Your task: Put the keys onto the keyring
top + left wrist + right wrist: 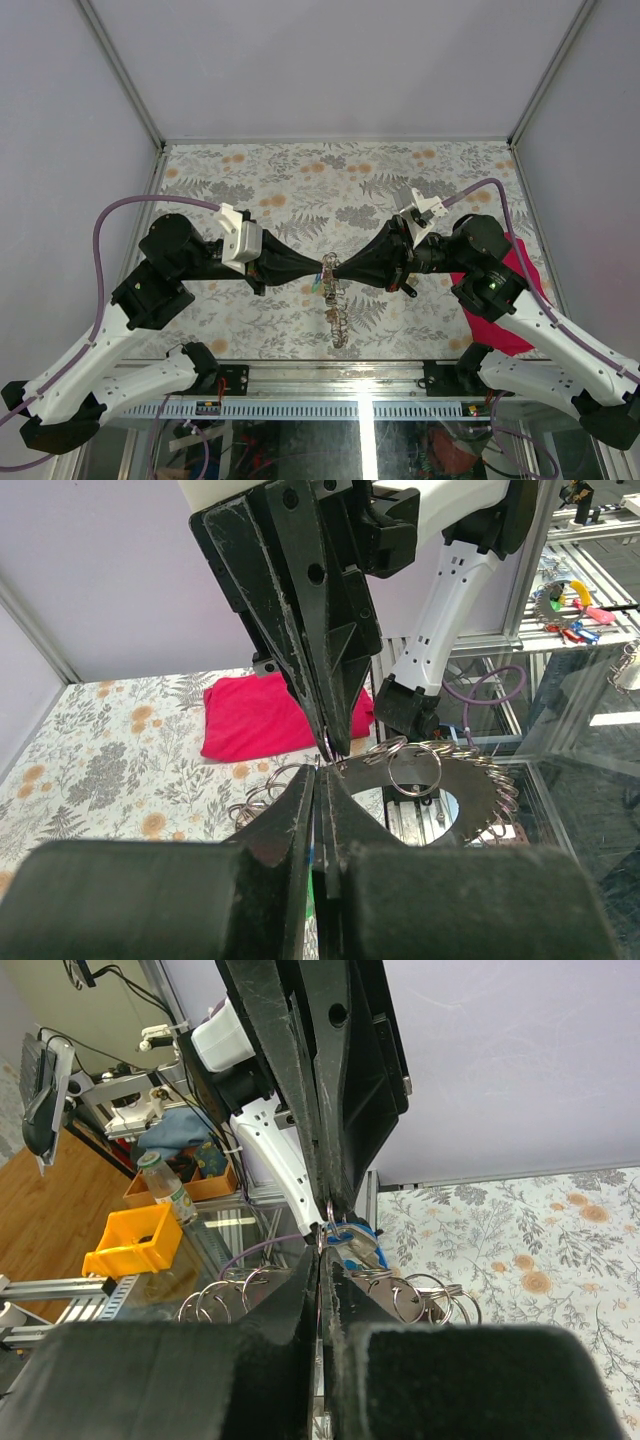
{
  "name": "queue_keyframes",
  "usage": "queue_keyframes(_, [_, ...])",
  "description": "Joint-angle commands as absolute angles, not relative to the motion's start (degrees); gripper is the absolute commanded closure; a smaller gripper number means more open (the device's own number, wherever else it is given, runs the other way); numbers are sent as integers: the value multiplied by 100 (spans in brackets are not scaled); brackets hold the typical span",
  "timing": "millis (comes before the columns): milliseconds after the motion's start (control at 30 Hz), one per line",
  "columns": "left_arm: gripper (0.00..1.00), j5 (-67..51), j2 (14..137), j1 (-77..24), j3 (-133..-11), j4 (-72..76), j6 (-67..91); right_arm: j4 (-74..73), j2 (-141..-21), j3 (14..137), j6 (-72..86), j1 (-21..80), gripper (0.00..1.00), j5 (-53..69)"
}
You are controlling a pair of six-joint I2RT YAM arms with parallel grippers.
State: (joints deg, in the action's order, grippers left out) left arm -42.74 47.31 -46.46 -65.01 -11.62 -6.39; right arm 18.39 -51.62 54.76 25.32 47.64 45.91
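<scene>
My two grippers meet tip to tip above the middle of the table. The left gripper point(321, 268) point(319, 777) is shut, with slivers of blue and green key heads between its pads. The right gripper point(334, 267) point(321, 1258) is shut on the thin silvery keyring point(327, 1222). A blue-headed key point(357, 1241) hangs at the ring. In the top view, coloured keys point(318, 284) dangle just below the tips. The ring chain point(338, 322) hangs well above the table, and its loops also show in the left wrist view point(411, 770) and the right wrist view point(425, 1300).
A crimson cloth point(500, 300) point(265, 716) lies on the floral table cover point(300, 180), at its right edge under the right arm. The aluminium frame rail point(330, 375) runs along the near edge. White walls enclose the back and sides.
</scene>
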Motion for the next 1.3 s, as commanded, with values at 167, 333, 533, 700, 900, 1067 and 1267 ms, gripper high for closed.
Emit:
queue_keyframes(167, [100, -4481, 4737, -4615, -6711, -1099, -730, 1969, -5123, 5727, 2533, 4777, 100, 4190])
queue_keyframes(333, [100, -4521, 4753, -4618, -6728, -1145, -751, 1919, -5092, 5737, 2528, 4781, 100, 4096])
queue_keyframes(533, [100, -4545, 4759, -4614, -6729, -1176, -750, 1939, -5022, 5715, 2518, 4781, 100, 3984])
queue_keyframes(700, [100, -4553, 4781, -4620, -6737, -1213, -769, 1989, -4971, 5704, 2525, 4779, 100, 3964])
queue_keyframes(900, [100, -4518, 4774, -4616, -6737, -1226, -775, 2037, -4939, 5666, 2524, 4777, 100, 3972])
queue_keyframes(1067, [100, -4422, 4747, -4615, -6732, -1222, -776, 2087, -4731, 5549, 2379, 4781, 100, 3831])
queue_keyframes(1267, [100, -4287, 4685, -4615, -6702, -1198, -767, 2318, -4536, 5402, 2230, 4781, 100, 4097])
